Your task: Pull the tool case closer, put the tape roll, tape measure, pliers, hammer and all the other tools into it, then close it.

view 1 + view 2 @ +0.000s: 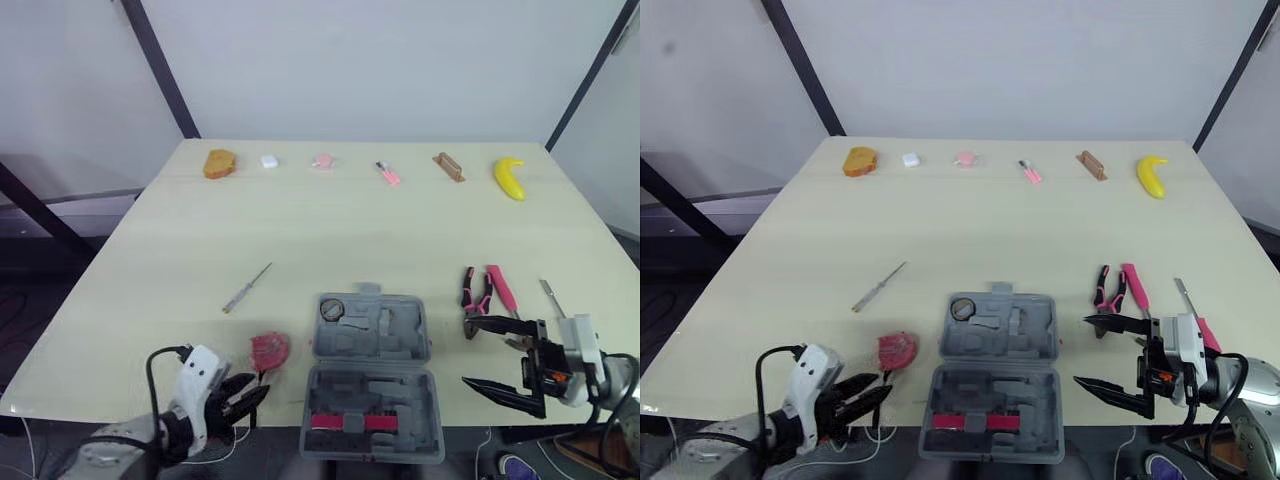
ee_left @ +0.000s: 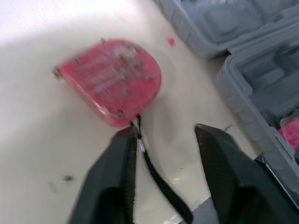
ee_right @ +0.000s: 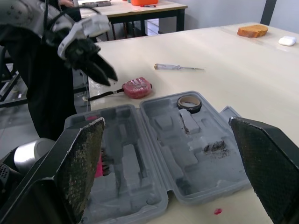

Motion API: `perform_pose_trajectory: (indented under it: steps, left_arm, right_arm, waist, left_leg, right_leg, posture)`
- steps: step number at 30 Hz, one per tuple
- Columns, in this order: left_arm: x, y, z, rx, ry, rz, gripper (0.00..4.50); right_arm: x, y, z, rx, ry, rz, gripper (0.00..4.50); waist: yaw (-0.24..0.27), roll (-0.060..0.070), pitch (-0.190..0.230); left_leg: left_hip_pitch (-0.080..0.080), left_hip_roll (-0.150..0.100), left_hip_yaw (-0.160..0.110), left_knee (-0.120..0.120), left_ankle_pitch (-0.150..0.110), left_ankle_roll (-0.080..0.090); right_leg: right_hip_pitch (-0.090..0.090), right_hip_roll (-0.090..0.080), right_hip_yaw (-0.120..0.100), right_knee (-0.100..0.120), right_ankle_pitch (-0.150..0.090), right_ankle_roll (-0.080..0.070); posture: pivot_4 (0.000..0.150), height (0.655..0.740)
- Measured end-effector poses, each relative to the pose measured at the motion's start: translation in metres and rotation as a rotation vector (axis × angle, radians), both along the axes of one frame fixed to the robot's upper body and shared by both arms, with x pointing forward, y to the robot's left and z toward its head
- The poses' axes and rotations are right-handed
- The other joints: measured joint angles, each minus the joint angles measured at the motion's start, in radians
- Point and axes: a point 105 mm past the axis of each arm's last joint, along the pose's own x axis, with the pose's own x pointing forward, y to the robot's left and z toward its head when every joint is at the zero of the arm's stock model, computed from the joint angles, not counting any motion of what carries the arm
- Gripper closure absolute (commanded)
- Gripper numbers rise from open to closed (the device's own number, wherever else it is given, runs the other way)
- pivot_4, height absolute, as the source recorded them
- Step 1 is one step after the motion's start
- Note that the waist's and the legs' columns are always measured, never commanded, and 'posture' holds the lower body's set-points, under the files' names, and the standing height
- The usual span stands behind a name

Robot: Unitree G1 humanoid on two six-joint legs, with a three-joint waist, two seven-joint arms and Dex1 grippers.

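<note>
Status: early stage. The case is near and open, and most of the tools are outside it.

- The left gripper (image 1: 245, 398) hovers at the table's near edge, fingers apart and holding nothing. The left wrist view shows the black strap of the tape measure (image 2: 112, 80) lying between its fingers.
- The tape measure lies on the table just left of the case, not yet stowed.
- The screwdriver (image 1: 247, 287) lies loose, farther back on the table.
- The tool case (image 1: 372, 375) lies open at the near edge, between the arms.
- The tape roll (image 1: 332, 309) sits in the case's far half.
- A red item (image 1: 348, 422) lies in the near half and cannot be identified.
- The pliers (image 1: 476, 300) and a pink-handled tool (image 1: 501, 290) lie right of the case, unpacked.
- The right gripper (image 1: 467, 351) hangs beside them, spread wide and empty.

Outstanding: load the loose tools, then shut the lid.
</note>
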Motion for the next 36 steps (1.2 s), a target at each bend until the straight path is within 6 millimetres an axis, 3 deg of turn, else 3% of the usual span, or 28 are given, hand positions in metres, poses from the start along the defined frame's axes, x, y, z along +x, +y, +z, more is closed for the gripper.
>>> perform_pose_trajectory:
  steps: [2, 3, 5, 10, 13, 14, 18, 28, 35, 36]
  left_arm:
    - [-0.002, 0.002, 0.002, -0.003, 0.01, -0.039, 0.28]
    - [-0.003, 0.004, 0.004, -0.001, 0.012, -0.075, 0.05]
    - [-0.002, 0.011, 0.008, 0.006, 0.003, -0.115, 0.05]
    - [0.025, 0.031, 0.021, -0.009, -0.116, -0.178, 0.05]
    - [0.032, 0.032, 0.023, -0.022, -0.149, -0.226, 0.05]
    - [0.043, 0.032, 0.022, -0.021, -0.171, -0.304, 0.05]
    - [0.06, 0.032, 0.002, 0.071, -0.166, -0.562, 0.05]
    - [0.076, 0.018, -0.027, 0.051, -0.178, -0.691, 0.05]
    - [0.083, 0.017, -0.033, 0.086, -0.256, -0.711, 0.05]
    - [0.083, 0.017, -0.035, 0.084, -0.26, -0.708, 0.27]
  right_arm:
    - [0.0, 0.001, 0.0, -0.002, -0.004, 0.003, 0.0]
    - [0.0, 0.001, 0.0, -0.004, -0.007, 0.003, 0.0]
    - [0.0, 0.001, 0.0, -0.007, -0.009, 0.001, 0.0]
    - [0.001, 0.0, -0.002, -0.011, -0.01, -0.015, 0.0]
    - [0.001, 0.0, -0.002, -0.011, -0.008, -0.023, 0.0]
    - [0.0, 0.0, -0.003, -0.012, -0.005, -0.026, 0.0]
    - [0.005, 0.001, 0.003, -0.014, -0.03, -0.031, 0.0]
    - [0.007, 0.0, 0.009, -0.025, -0.053, -0.039, 0.0]
    - [0.007, 0.001, 0.01, -0.03, -0.058, -0.041, 0.0]
    - [0.006, 0.001, 0.01, -0.03, -0.059, -0.04, 0.0]
  waist:
    - [0.0, 0.0, 0.0]
    - [0.0, 0.0, 0.0]
    - [0.0, 0.0, 0.0]
    - [0.002, 0.0, 0.0]
    - [-0.005, 0.0, 0.001]
    - [0.0, 0.0, 0.001]
    - [-0.001, 0.0, 0.001]
    - [-0.001, 0.0, 0.001]
    - [0.002, 0.002, 0.0]
    - [0.002, 0.002, 0.0]
  left_leg:
    - [0.0, 0.0, 0.0, 0.0, 0.0, 0.0]
    - [0.0, 0.0, 0.0, 0.0, 0.0, 0.0]
    - [0.0, 0.0, 0.0, 0.0, 0.0, 0.0]
    - [0.0, 0.0, 0.0, 0.0, 0.0, 0.0]
    - [0.0, 0.0, 0.001, 0.0, 0.0, 0.0]
    - [0.0, -0.001, 0.001, -0.001, 0.0, 0.0]
    - [0.0, -0.001, 0.001, -0.001, 0.0, 0.0]
    - [0.0, -0.001, 0.0, -0.001, 0.0, 0.0]
    - [0.002, -0.001, 0.0, 0.002, 0.0, 0.0]
    - [0.002, -0.001, 0.0, 0.002, 0.0, 0.0]
  right_leg:
    - [0.0, 0.0, 0.0, 0.0, 0.0, 0.0]
    - [0.0, 0.0, 0.0, 0.0, 0.0, 0.0]
    - [0.0, 0.001, -0.001, 0.0, 0.0, 0.0]
    - [0.0, 0.001, -0.005, 0.0, 0.0, 0.0]
    - [0.0, 0.001, -0.003, -0.001, 0.002, 0.003]
    - [0.0, 0.005, -0.005, -0.001, 0.002, 0.003]
    - [0.0, 0.007, -0.004, -0.001, 0.003, 0.002]
    - [-0.001, 0.007, -0.005, 0.001, 0.003, 0.003]
    - [0.0, 0.007, -0.005, 0.006, 0.003, 0.003]
    - [0.001, 0.007, -0.005, 0.006, 0.003, 0.003]
  posture:
    - [0.15, 0.74]
    - [0.15, 0.74]
    - [0.15, 0.74]
    - [0.15, 0.74]
    - [0.15, 0.74]
    - [0.15, 0.74]
    - [0.15, 0.74]
    - [0.15, 0.74]
    - [0.15, 0.74]
    - [0.15, 0.74]
